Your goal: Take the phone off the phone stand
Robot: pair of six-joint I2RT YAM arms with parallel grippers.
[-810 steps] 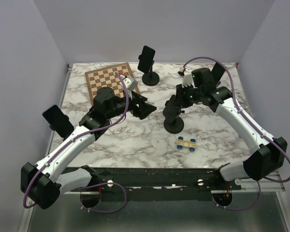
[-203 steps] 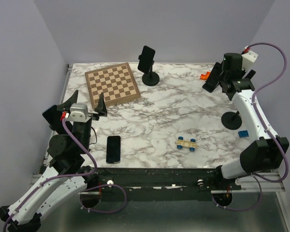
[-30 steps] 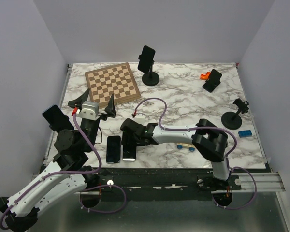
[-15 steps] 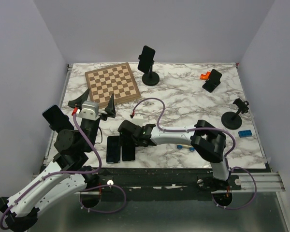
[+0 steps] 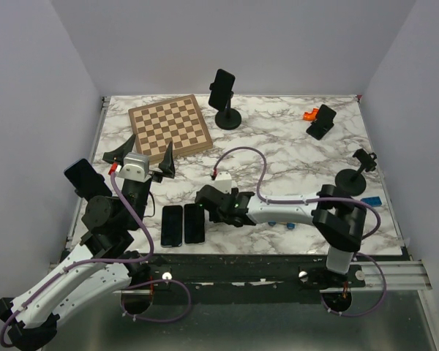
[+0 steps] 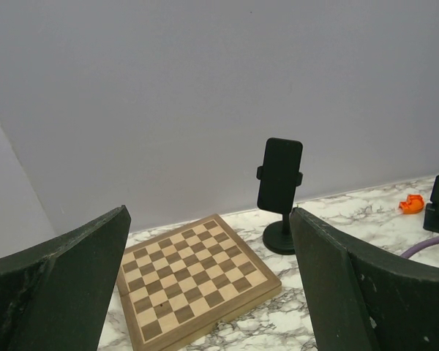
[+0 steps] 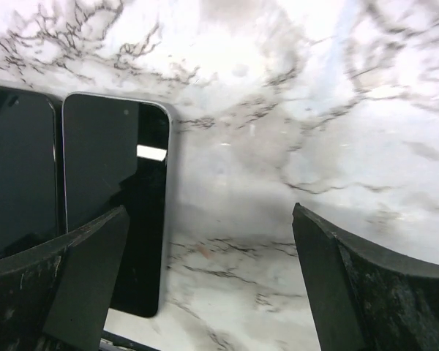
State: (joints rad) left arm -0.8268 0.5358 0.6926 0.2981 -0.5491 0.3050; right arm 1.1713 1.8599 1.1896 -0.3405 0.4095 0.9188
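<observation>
Marble table [image 5: 278, 153]. Phone [image 5: 221, 88] upright in phone stand [image 5: 227, 118], far edge centre; flat phone [image 7: 113, 205] at near edge. Right end effector [image 7: 208, 212] wide, empty, above it; left end effector [image 6: 208, 212] wide too. Phone: stiff, glossy, likely slippery; pinch long edges.

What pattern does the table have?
The table is white marble with dark grey veins; the right wrist view shows it best.
</observation>
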